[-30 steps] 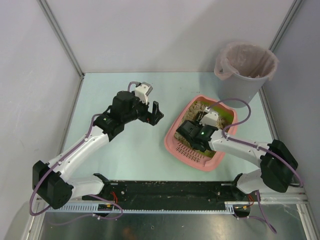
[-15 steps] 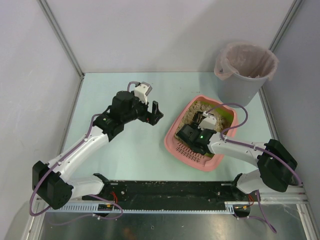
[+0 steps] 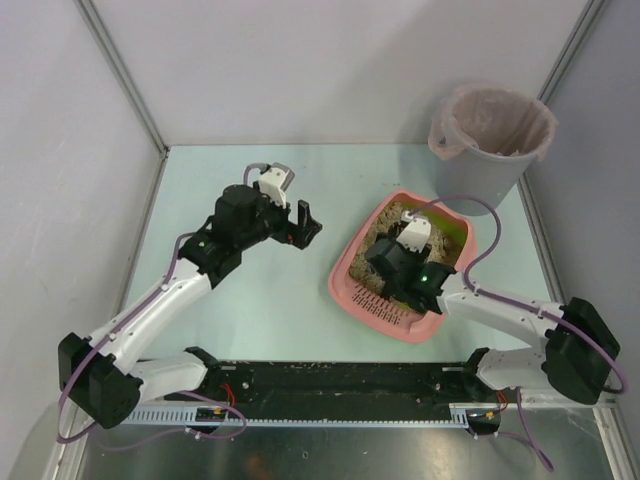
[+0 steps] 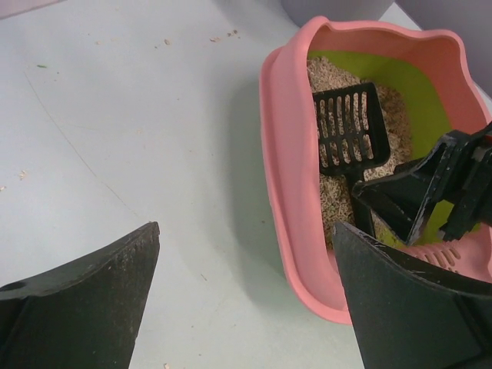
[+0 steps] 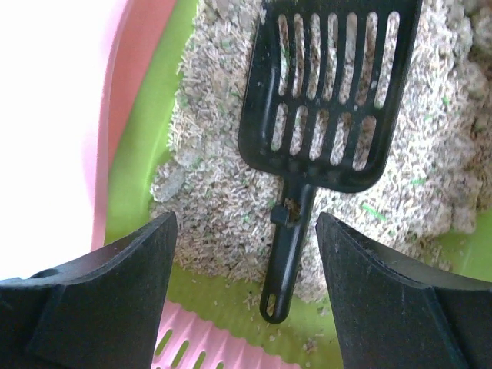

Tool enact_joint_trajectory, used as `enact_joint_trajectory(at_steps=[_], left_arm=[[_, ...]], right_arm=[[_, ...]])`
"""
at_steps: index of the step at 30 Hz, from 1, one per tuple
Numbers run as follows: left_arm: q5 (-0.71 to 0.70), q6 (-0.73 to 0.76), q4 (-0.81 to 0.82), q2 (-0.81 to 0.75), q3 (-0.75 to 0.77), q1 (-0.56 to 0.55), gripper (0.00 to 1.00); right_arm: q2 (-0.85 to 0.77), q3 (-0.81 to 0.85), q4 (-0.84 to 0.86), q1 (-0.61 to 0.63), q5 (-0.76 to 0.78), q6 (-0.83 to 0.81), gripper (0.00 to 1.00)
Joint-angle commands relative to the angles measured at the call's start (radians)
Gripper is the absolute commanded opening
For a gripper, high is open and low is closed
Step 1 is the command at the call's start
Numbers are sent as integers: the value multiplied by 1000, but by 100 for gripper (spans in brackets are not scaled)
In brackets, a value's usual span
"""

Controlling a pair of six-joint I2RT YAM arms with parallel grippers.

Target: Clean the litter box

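Right pincer: mine (image 5: 246,223), spread wide and gripping nothing; it hangs low inside the tray, with the scoop's handle lying between my fingers and touching neither.
Left pincer: also mine (image 4: 246,231), spread wide and empty, over bare table just left of the tray.
Litter box: shallow pink plastic rectangular tray with rounded corners (image 3: 345,280) (image 4: 277,154) (image 5: 154,46); it sits askew on the right half of the table, slotted rim at its near end.
Litter: beige sandy litter (image 5: 215,192) fills the middle and far part; the yellow-green lining (image 5: 146,177) shows bare along the left wall and at the near end.
Scoop: small black slotted plastic scoop (image 5: 327,98) (image 4: 350,131), flat on the litter, blade toward the far end, handle tip over the green lining by the slotted rim.
Bucket: grey round bucket lined with a pinkish bag (image 3: 480,170), far right, close behind the tray; whether they touch, I cannot tell.
Table: pale green top (image 3: 250,300) (image 4: 115,115), with a few stray crumbs.
Light: small green lamp (image 3: 422,277) glowing on my right wrist.
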Motion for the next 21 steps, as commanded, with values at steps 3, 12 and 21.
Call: enact_joint_trajectory(at_steps=[3, 12, 21], left_arm=[[-17, -47, 74, -56, -29, 34, 100], [-35, -110, 99, -86, -50, 134, 100], [-72, -104, 140, -154, -68, 258, 100]], right_arm=[[-96, -66, 246, -150, -178, -298, 77], [-289, -112, 324, -414, -331, -493, 77], [-516, -132, 294, -653, -431, -601, 78]])
